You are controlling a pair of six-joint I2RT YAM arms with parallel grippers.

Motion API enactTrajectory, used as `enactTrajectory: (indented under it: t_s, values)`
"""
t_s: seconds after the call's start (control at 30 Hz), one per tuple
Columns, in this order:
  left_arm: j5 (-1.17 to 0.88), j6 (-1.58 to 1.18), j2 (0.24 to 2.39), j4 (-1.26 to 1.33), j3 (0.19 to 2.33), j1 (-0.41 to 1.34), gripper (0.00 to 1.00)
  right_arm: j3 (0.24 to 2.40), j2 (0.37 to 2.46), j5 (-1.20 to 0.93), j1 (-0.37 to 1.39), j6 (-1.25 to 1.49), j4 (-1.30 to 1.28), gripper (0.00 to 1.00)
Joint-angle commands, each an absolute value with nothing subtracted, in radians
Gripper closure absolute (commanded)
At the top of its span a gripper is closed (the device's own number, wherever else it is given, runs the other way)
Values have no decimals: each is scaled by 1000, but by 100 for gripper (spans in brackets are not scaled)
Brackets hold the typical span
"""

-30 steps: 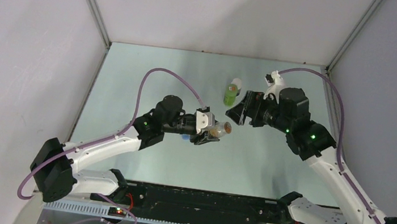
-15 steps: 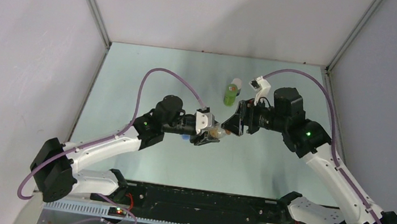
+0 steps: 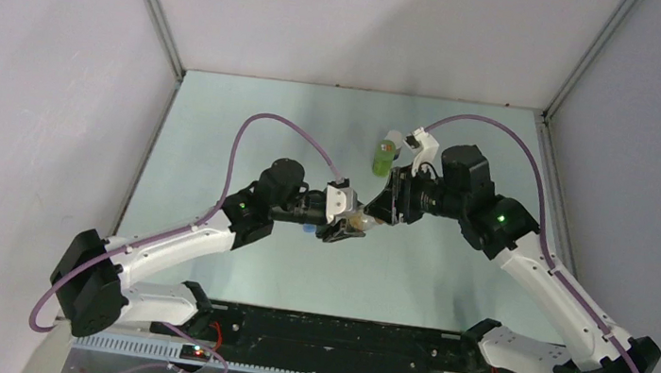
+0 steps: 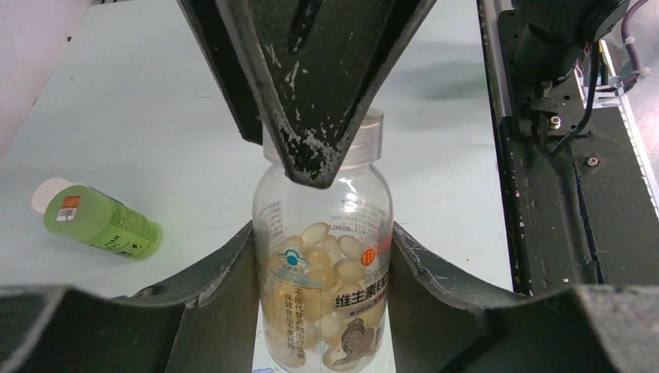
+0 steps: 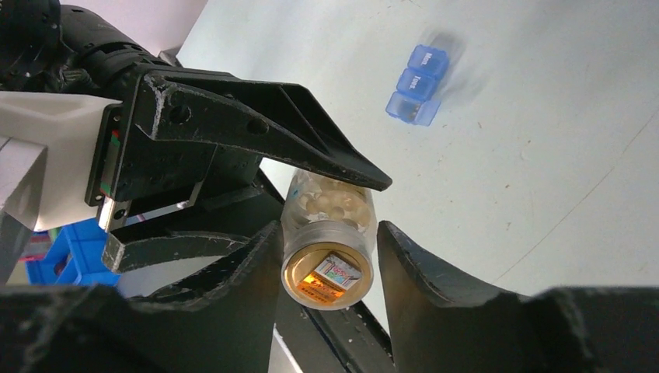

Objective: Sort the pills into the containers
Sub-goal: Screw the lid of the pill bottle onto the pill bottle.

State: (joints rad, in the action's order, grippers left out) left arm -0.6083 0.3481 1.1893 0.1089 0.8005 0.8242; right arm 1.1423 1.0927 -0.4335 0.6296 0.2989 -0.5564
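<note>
The left hand (image 4: pixel 322 233), part-open, clamps the clear pill bottle (image 4: pixel 322 291) above the table (image 4: pixel 140 116), while the right hand (image 5: pixel 328 233) straddles its cap (image 5: pixel 326 273), whether gripping I cannot tell.

The clear glossy plastic pill bottle (image 4: pixel 322 256) shows smooth, pale, shiny capsules (image 4: pixel 326 241) through its wall and carries a printed see-through label. Its frosted plastic cap (image 5: pixel 329 268) has a metallic gold face. The black fingers (image 4: pixel 311 93) of the right gripper (image 5: pixel 329 229) look like matt hard plastic, scuffed with white scratches; those of the left gripper (image 4: pixel 322 233) are equally matt and slightly grainy. The green plastic bottle with a green cap (image 4: pixel 105 227) wears a satin label. The blue translucent plastic pill organiser (image 5: pixel 416 84) is blurred. The pale table (image 4: pixel 140 116) is smooth, with a dull sheen.
</note>
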Motion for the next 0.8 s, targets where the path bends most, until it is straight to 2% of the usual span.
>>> enactTrajectory:
  t_s: [0.0,0.17,0.4,0.53,0.67,0.77]
  values:
    - [-633,344,1169,167,847,826,100,1143,1100,-353,642,338,-532,51]
    - [-632,343,1165,170,841,825,100,1137,1106,-265,642,452,-509,61]
    - [-632,340,1158,171,833,824,100,1136,1135,-167,642,653,-507,67]
    - [-631,342,1154,173,829,825,100,1135,1129,-116,632,716,-512,58]
    - [-630,342,1155,173,828,825,100,1136,1110,-106,612,741,-507,38]
    - [-628,341,1155,172,828,825,100,1136,1085,-113,598,731,-502,28]
